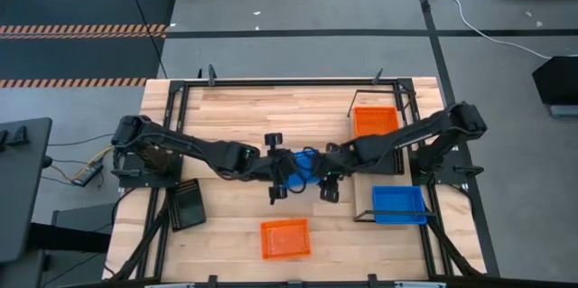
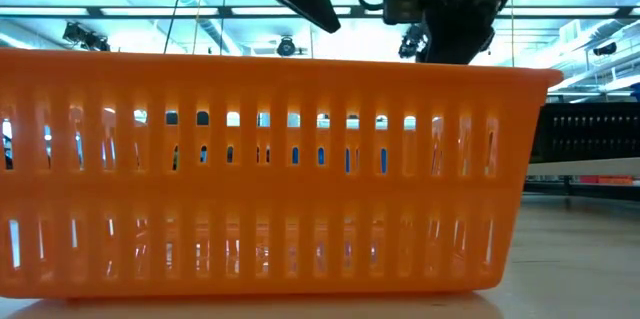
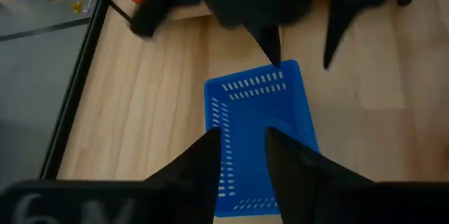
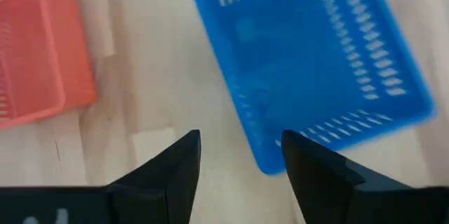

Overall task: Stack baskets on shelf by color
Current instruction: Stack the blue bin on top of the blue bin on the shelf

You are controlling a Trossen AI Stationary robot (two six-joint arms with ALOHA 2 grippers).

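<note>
A blue basket [image 1: 302, 163] lies flat on the tabletop at the middle, bottom down, between my two grippers. My left gripper [image 3: 242, 147] hangs open above one short end of it [image 3: 256, 140]. My right gripper [image 4: 238, 157] is open too, slanting down above a corner of the same basket [image 4: 309, 62]. Neither one touches it. On the shelf [image 1: 402, 172] at the right, an orange basket [image 1: 375, 121] sits at the far end and another blue basket [image 1: 399, 204] at the near end.
A black basket [image 1: 188, 203] lies at the near left. An orange basket [image 1: 285, 238] sits at the near edge and fills the low view [image 2: 270, 179]. Black frame rails [image 1: 289, 80] run around the tabletop. Bare wood lies at the far left.
</note>
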